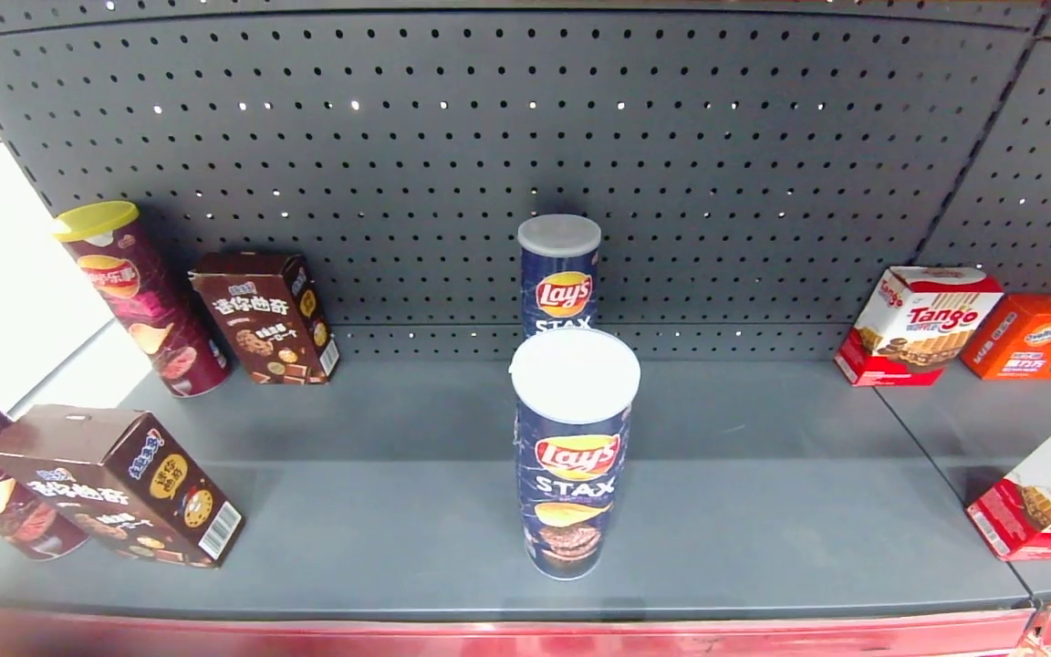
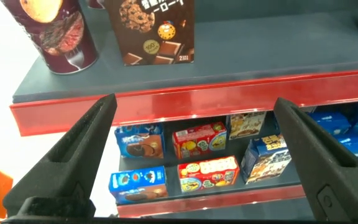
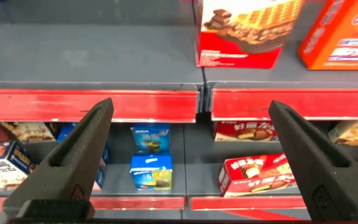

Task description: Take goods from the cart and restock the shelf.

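Observation:
Two dark blue chip cans stand on the grey shelf (image 1: pixel 379 511): one near the front (image 1: pixel 573 456), one behind it by the pegboard (image 1: pixel 558 276). Maroon cans (image 1: pixel 144 297) and brown cookie boxes (image 1: pixel 263 317) stand at the shelf's left. My left gripper (image 2: pixel 194 162) is open and holds nothing; it hangs in front of the shelf's red edge (image 2: pixel 229 99), below a brown cookie box (image 2: pixel 151 30) and a maroon can (image 2: pixel 58 34). My right gripper (image 3: pixel 191 162) is open and holds nothing, in front of the red edge (image 3: pixel 104 102) under a wafer box (image 3: pixel 247 31).
Wafer boxes (image 1: pixel 918 324) and an orange box (image 1: pixel 1041 336) stand on the shelf's right side, another wafer box (image 1: pixel 1050 497) nearer the front. A lower shelf holds several snack boxes (image 2: pixel 204 155). Bare shelf surface lies on both sides of the blue cans.

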{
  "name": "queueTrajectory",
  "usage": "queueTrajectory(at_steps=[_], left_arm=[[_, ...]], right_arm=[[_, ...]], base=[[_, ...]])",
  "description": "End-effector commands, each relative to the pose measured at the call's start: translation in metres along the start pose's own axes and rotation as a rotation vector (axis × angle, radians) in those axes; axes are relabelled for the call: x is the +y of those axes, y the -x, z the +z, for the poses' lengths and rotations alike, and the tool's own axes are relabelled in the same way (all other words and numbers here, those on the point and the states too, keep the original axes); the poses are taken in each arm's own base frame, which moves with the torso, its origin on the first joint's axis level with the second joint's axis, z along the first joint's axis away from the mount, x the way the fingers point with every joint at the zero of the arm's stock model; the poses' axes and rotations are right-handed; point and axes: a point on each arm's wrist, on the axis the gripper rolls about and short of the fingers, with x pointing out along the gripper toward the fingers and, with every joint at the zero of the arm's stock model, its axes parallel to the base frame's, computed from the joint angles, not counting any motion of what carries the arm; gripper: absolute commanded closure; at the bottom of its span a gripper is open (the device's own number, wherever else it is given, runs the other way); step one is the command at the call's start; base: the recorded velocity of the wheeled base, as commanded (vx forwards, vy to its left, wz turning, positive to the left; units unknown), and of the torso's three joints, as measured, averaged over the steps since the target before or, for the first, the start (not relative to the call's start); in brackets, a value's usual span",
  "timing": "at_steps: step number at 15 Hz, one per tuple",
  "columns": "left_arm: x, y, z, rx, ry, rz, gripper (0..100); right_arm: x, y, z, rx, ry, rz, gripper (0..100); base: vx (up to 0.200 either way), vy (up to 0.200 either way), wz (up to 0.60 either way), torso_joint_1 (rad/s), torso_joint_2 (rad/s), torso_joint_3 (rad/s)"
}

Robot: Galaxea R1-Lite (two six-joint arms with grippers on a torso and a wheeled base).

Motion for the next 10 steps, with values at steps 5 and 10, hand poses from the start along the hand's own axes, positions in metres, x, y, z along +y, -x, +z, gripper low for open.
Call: queueTrajectory(at_steps=[5,10], left_arm=[[0.0000,-0.0001,0.0000,0.001,0.001,0.001,0],[0.0000,-0.0001,0.0000,0.001,0.002,0.002,0]], right_arm=[[0.0000,-0.0001,0.0000,0.002,0.000,0.000,0],[0.0000,-0.0001,0.0000,0.002,0.000,0.000,0]], base=[[0.000,0.000,0.00,0.000,0.00,0.000],[0.000,0.000,0.00,0.000,0.00,0.000]])
